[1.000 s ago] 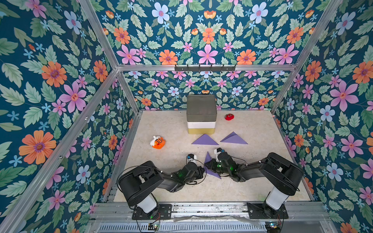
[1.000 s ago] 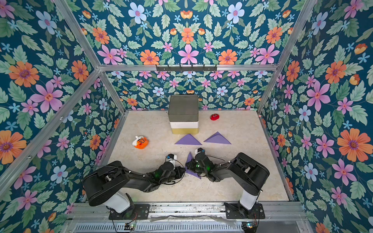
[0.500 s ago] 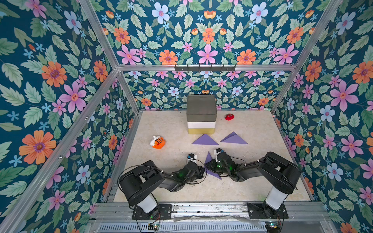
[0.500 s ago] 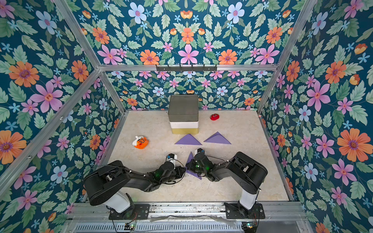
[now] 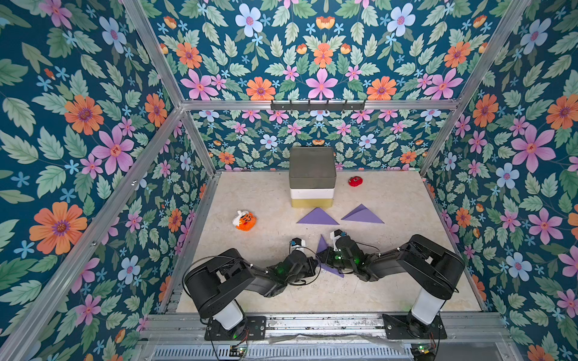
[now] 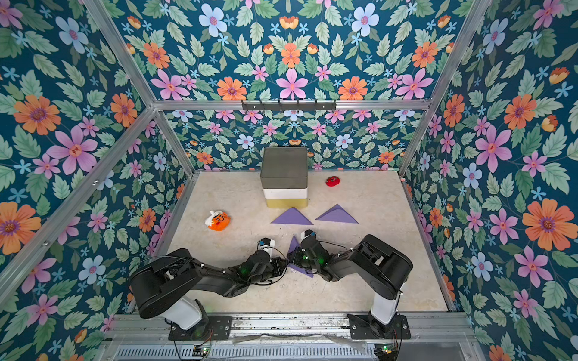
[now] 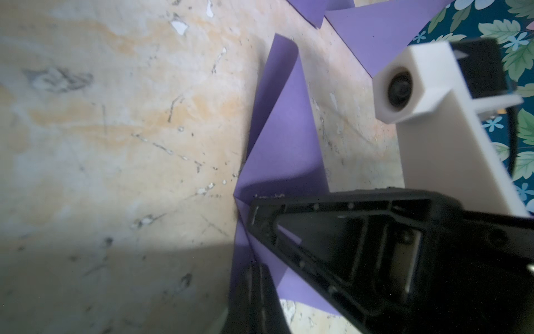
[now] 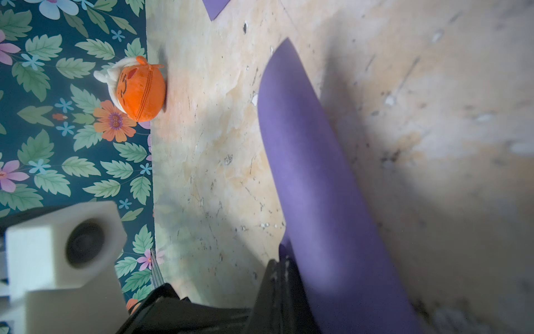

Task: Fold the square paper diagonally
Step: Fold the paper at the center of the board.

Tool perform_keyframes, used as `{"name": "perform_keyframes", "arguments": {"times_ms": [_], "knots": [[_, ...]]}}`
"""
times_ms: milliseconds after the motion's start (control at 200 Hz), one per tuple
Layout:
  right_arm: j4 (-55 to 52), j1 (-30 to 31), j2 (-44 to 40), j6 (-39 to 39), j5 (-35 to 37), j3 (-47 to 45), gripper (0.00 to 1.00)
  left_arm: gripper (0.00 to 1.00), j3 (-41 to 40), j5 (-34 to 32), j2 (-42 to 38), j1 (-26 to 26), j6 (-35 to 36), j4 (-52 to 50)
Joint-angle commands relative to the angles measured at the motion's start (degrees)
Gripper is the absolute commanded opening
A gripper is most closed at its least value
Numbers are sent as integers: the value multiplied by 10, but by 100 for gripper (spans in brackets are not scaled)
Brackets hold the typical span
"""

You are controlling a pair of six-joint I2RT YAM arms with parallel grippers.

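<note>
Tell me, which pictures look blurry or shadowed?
Both top views: sharp, evenly lit. Left wrist view: dark shadow over part of the tabletop. Right wrist view: the purple paper close to the lens is soft; the orange plush is sharp.

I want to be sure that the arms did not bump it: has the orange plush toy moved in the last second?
No. In both top views the orange plush toy lies at the same gap from the stacked boxes as before.
</note>
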Motion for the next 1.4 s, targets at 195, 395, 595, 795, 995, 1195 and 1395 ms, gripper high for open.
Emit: {"name": "perform_keyframes", "arguments": {"times_ms": [195,395,595,795,995,1195,1395], "knots": [[-68,1,-10,-42,7,-3,0,0,-2,-20,-5,1,8,-79],[-138,1,-39,-99,22,24,0,0,-3,-21,-8,0,10,-85],[-147,1,-44,-123,9,33,0,0,-3,-21,-9,0,11,-86],[-132,2,-40,-118,-1,30,0,0,2,-13,0,0,14,-82],[-113,1,-43,-116,-2,27,0,0,3,-12,0,0,15,-82],[-105,1,-49,-121,-4,25,0,0,2,-13,1,0,16,-84],[-107,1,-50,-128,-1,24,0,0,6,-12,4,0,16,-85]]}}
